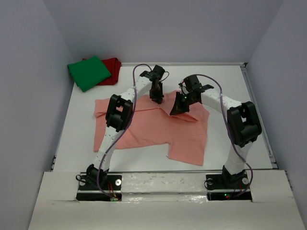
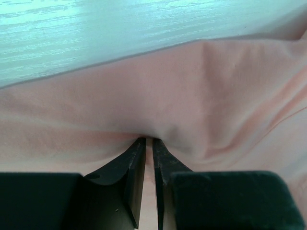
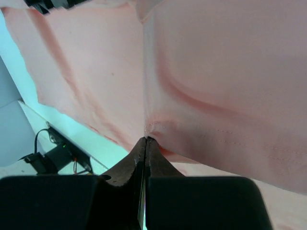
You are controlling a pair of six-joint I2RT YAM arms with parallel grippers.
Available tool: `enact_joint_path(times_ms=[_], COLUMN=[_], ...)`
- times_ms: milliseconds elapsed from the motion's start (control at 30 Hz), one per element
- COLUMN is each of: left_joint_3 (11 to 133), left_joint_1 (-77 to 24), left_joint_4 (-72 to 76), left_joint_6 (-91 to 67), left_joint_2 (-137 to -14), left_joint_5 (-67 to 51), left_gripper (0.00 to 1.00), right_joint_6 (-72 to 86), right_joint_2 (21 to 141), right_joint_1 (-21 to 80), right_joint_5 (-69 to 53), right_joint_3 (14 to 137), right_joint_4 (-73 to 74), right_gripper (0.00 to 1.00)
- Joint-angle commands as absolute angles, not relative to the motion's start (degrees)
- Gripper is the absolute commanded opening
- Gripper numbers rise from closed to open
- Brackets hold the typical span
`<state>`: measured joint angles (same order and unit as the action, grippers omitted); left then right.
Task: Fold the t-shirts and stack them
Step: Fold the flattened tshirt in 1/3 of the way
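The pink t-shirt lies spread across the middle of the frame on the white tabletop. Its lower edge faces the arm bases, and one sleeve reaches toward the lower right. Its body is mostly flat, with soft wrinkles, and the cloth at its upper right is rumpled and doubled over.

The left gripper stands at the shirt's upper edge, just above centre. In the left wrist view its jaws are nearly together with only a thin slit between them, and the pink cloth puckers into their tips, so it is pinching the shirt.

The right gripper sits just to the right of it, over the rumpled part. In the right wrist view its jaws are pressed fully together, and the creases in the cloth run to the tips, so it is clamped on a fold.

In the upper left corner of the frame a folded green t-shirt lies partly over a dark red t-shirt, both apart from the pink one.
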<state>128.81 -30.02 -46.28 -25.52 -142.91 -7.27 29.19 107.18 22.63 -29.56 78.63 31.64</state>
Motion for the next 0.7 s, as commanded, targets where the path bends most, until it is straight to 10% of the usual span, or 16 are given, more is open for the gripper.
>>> enact_joint_path(times_ms=[0, 67, 167, 667], left_joint_3=[128.3, 128.2, 128.2, 128.1], left_joint_1=[-29.6, -29.6, -29.7, -29.7], left_joint_4=[-48.2, -48.3, -48.3, -50.4], left_joint_6=[-24.0, -23.8, -23.7, -23.3], left_joint_2=[-142.6, -142.7, -142.8, -140.5], left_joint_5=[-7.0, -6.9, -7.0, -5.9], left_gripper=[0.26, 0.26, 0.26, 0.26], right_joint_6=[34.7, 35.6, 35.1, 24.8], right_joint_2=[109.0, 110.3, 110.0, 107.8], right_joint_1=[25.0, 25.6, 25.6, 17.1], right_joint_5=[-34.9, -34.2, -32.0, -14.2], right_joint_3=[79.5, 80.9, 82.6, 91.5], right_joint_4=[37.7, 41.1, 43.1, 42.4], right_gripper=[0.14, 0.52, 0.71, 0.63])
